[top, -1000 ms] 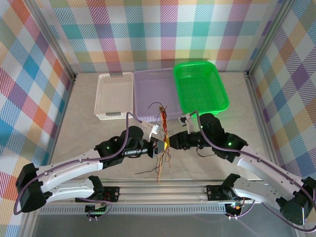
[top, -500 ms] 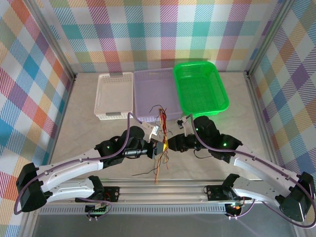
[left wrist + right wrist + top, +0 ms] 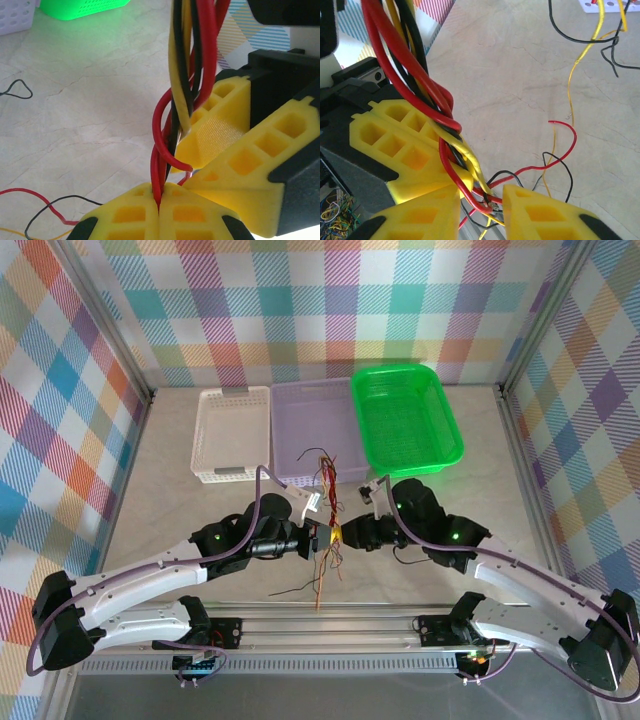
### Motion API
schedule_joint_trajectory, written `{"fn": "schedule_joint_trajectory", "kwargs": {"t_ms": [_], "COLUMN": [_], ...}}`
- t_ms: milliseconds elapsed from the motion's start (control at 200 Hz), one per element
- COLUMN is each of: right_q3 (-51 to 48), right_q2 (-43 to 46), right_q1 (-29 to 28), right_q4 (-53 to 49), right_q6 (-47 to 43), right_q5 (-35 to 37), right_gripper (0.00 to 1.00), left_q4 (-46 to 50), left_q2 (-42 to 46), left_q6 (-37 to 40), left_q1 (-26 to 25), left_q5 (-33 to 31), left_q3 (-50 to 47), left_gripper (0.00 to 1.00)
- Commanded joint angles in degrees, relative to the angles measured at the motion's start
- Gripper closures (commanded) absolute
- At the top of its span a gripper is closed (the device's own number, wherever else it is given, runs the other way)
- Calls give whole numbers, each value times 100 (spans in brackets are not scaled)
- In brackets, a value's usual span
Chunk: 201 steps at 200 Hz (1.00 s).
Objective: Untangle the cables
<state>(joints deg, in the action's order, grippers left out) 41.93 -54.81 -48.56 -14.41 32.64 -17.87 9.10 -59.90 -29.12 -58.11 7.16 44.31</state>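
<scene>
Red, black and yellow cables (image 3: 190, 65) (one bundle) sit clamped in the left pincer (image 3: 159, 205), right pincer (image 3: 482, 205) apart around them.

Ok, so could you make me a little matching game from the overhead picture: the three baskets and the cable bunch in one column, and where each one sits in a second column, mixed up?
Things
1. white basket
2. purple basket
3. green basket
4. cables

Places
A. middle of the row at the back
B. bunched together in front of the row
C. right end of the row
D. left end of the row

Pairs: 1-D, 2-A, 3-C, 4-B
</scene>
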Motion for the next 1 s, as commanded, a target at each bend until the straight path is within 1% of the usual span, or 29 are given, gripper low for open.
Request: {"fn": "schedule_joint_trajectory", "kwargs": {"t_ms": [0, 65, 90, 140, 255, 310, 420, 645, 810, 940, 1000], "right_q3": [-41, -6, 15, 107, 415, 635, 1113, 2092, 2880, 3245, 3196], "right_q2": [-66, 5, 41, 175, 608, 743, 886, 808, 680, 447, 358], "right_q1": [-103, -109, -112, -106, -85, -46, 119, 646, 1186, 1331, 1331], "right_q4": [297, 190, 121, -137, -823, -1154, -1652, -2382, -2773, -2856, -2774], "right_q6": [49, 42, 22, -20, -141, -217, -393, -741, -966, -1100, -1085], "right_q5": [-71, 79, 150, 449, 1378, 1705, 1976, 2187, 2096, 1693, 1368], "right_gripper": [83, 97, 100, 100, 100, 100, 100, 100, 100, 100, 100], "left_q4": [-88, -24, 17, 130, 529, 952, 1609, 2655, 3671, 4253, 4264], "left_q2": [22, 42, 41, 42, -56, -176, -525, -900, -1001, -1017, -934], "left_q6": [2, 26, 40, 63, 178, 258, 367, 537, 806, 957, 1047], "left_q1": [-69, -71, -74, -74, -68, -69, -69, -71, -69, -69, -73], "left_q5": [-8, -29, -42, -73, -75, -44, 5, 85, -176, -557, -528], "left_q3": [218, 224, 225, 239, 338, 433, 625, 884, 1327, 1669, 1729], "left_gripper": [100, 100, 100, 100, 100, 100, 100, 100, 100, 100, 100]}}
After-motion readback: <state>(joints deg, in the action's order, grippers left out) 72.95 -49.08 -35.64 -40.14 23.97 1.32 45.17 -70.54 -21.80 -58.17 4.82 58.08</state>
